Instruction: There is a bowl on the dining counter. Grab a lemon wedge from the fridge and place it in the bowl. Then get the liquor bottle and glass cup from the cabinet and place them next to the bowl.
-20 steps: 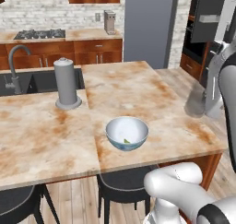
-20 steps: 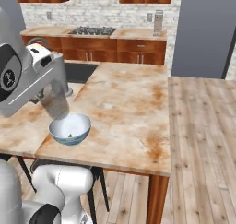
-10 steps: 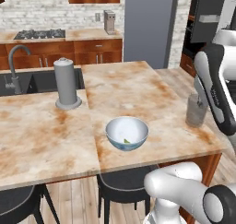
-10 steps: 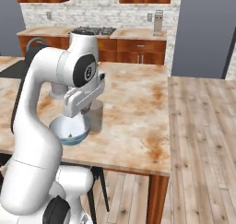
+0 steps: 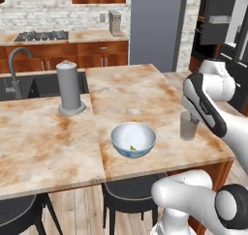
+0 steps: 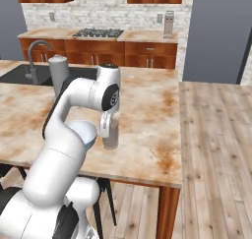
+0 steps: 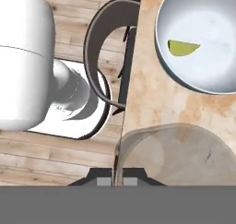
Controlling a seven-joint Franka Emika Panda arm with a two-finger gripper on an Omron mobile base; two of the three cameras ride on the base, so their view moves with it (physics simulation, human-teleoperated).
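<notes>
Risk 1: glass cup (image 5: 187, 126) sits close to the near edge of the dining surface (image 5: 43, 142), beside the bowl (image 5: 133, 139). In the hand view the surface edge runs right alongside the cup wall, with floor and a stool (image 7: 103, 57) below. A release that is off-vertical, or a sideways drag on withdrawal, could tip the cup over the edge. Judgement only; not seen.

Risk 2: grip is on the rim, one wall only. A thin translucent wall held that way can pivot about the pinch. If the cup base isn't flat on the surface at release, it may rock or topple toward the bowl.

Risk 3: bowl is near the cup. A wide arm swing on retreat could clip the bowl and shift the lemon wedge (image 7: 183, 47) lying inside it.

Fingers (image 6: 106, 131): pressed nearly together, pinching the cup's rim wall. Hand view shows the wall running up btwn the two tips at the bottom of that view, cup mouth opening to the right of them. So one tip inside, one outside, as far as can be told; tips themselves are mostly hidden.

Cup position: upright, hanging under the hand, over the surface to the bowl's right in the left base view. Whether the base touches the surface or is just above it: cannot tell.

Liquor bottle: not yet beside the bowl; that step looks outstanding.
</notes>
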